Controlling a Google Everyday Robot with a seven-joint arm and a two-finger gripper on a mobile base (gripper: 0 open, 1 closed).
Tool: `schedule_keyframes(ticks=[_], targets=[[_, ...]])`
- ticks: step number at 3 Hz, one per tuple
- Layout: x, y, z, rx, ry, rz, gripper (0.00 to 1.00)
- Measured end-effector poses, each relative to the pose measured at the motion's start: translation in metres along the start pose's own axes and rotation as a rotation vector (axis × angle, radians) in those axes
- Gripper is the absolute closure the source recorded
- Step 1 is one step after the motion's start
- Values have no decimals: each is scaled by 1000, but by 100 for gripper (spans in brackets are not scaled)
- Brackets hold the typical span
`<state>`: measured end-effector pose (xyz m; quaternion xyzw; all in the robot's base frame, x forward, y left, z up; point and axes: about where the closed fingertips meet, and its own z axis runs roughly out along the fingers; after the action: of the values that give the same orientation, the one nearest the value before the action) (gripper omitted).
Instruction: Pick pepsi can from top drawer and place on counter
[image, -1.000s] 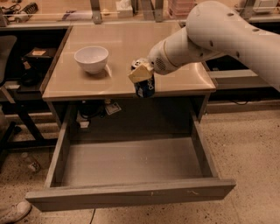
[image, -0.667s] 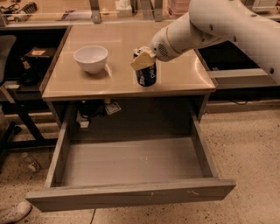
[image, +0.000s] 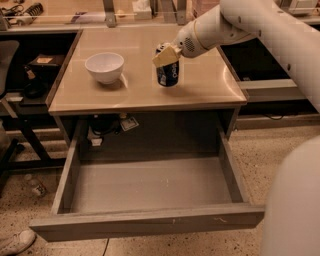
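— Can?
— pepsi can (image: 167, 75) is held upright just above the counter (image: 210, 92), in my gripper (image: 166, 54), which overlaps its top. Jaws clamped or loose: clamped.
— Drawer?
— top drawer (image: 150, 186) open, well below the jaws. White bowl (image: 104, 66) sits off to their side.

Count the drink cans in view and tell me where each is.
1. The pepsi can is upright over the counter, right of the white bowl, its top gripped by the pincer. The top drawer holds none; clutter under the counter may hide others.
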<state>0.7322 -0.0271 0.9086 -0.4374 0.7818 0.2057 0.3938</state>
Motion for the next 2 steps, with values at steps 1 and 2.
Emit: schedule_keyframes(ticks=[1,2], targets=[[2,-16,22,-47,-51,42,100],[6,-24,40,-82,-90,75,100]])
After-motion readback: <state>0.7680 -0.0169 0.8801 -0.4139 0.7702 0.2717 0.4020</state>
